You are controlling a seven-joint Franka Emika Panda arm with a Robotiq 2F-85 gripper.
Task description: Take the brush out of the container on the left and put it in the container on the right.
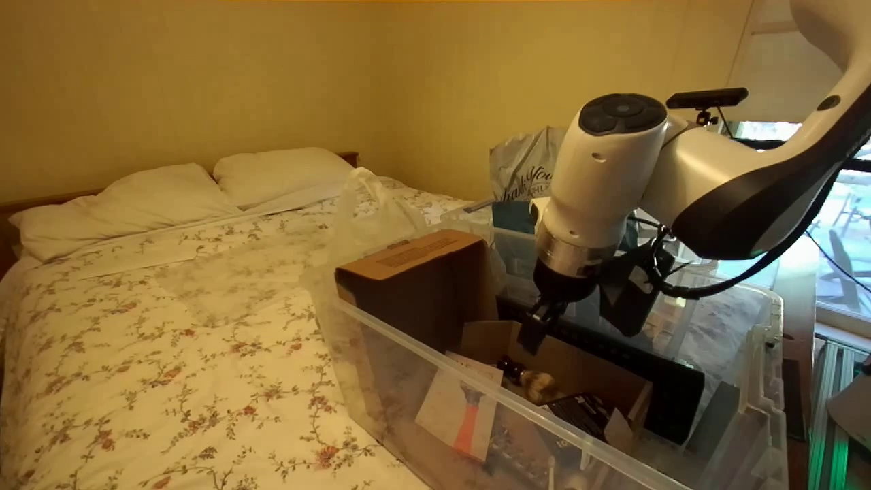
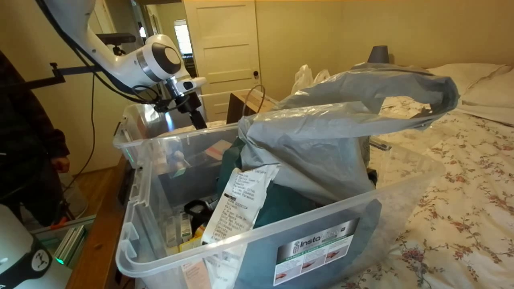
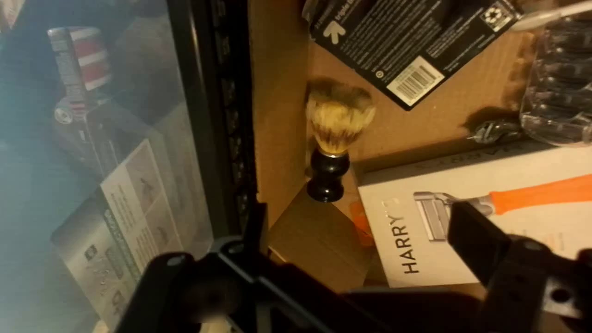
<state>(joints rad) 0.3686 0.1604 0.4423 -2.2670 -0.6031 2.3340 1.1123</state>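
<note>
Cardboard box [image 3: 280,115] around brush [image 3: 332,148], razor carton [image 3: 462,187] beside, black package [image 3: 397,51] near, claw [image 3: 360,210] spread.

The brush [image 3: 330,143], glossy black handle and bristles banded pale and dark, lies on its side inside the first container [image 1: 378,381], clear plastic, open-topped and upright; just beside the first container stands the second container [image 2: 134,261], also clear plastic and open-topped.

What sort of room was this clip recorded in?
Most likely a bedroom in a home: an exterior view shows a floral-covered bed, with pale pillows at its far end and what looks like a wooden headboard behind them.
</note>
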